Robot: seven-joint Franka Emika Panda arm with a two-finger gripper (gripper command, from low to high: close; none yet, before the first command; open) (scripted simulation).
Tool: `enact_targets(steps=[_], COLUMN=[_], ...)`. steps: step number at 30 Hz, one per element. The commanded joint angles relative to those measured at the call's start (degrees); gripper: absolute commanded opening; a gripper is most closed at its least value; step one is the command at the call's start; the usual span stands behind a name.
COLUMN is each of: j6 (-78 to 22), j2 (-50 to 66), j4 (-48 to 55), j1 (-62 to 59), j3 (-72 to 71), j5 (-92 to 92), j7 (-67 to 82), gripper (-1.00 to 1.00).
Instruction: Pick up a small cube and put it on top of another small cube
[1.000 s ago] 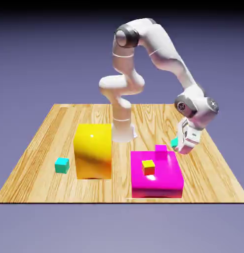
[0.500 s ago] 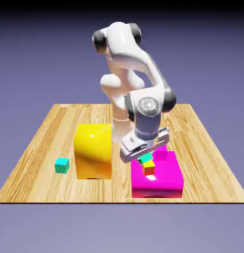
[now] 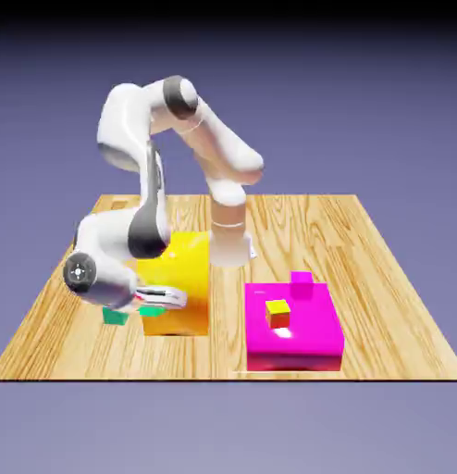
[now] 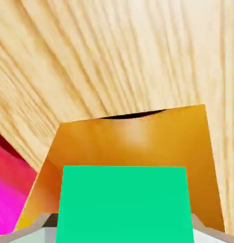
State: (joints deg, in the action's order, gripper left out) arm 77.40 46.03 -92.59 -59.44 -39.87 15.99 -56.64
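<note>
The bench (image 3: 380, 338) bears everything; its near edge runs below the blocks, and bare wood lies open between the big yellow block (image 3: 188, 313) and the magenta block (image 3: 306, 352). The yellow block stands tallest of the 2, close beside the gripper (image 3: 156, 305), so it limits travel toward the exterior view's right. On the magenta block sits 1 tiny yellow cube (image 3: 277, 314), with 1 tiny magenta cube (image 3: 302, 284) by its far edge; both look out of the way.

The gripper is clenched on the green cube (image 4: 124, 204), gripped by 2 opposite sides, probably so its underside stays free for setting down. The teal cube (image 3: 115, 316) rests on the bench toward the exterior view's left, partly hidden by the hand. Next, the carried cube likely needs centring above it, high enough not to knock it.
</note>
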Motion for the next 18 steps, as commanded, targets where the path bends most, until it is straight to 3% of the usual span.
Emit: enact_targets(steps=[1, 9, 15, 16, 18], j6=[-1.6, -12.1, -3.0, -3.0, -4.5], j2=[1.5, 11.2, 9.6, 9.6, 9.9], j4=[1.0, 8.8, -3.3, -3.3, -1.3], j1=[-2.1, -15.9, -19.7, -19.7, -19.0], j3=[-0.4, -1.9, -1.6, -1.6, -1.7], j5=[0.7, 2.8, 3.7, 3.7, 3.6], j7=[-1.4, -10.4, -11.2, -11.2, -11.1], gripper=[-1.00, -1.00, -1.00, 1.00, 1.00])
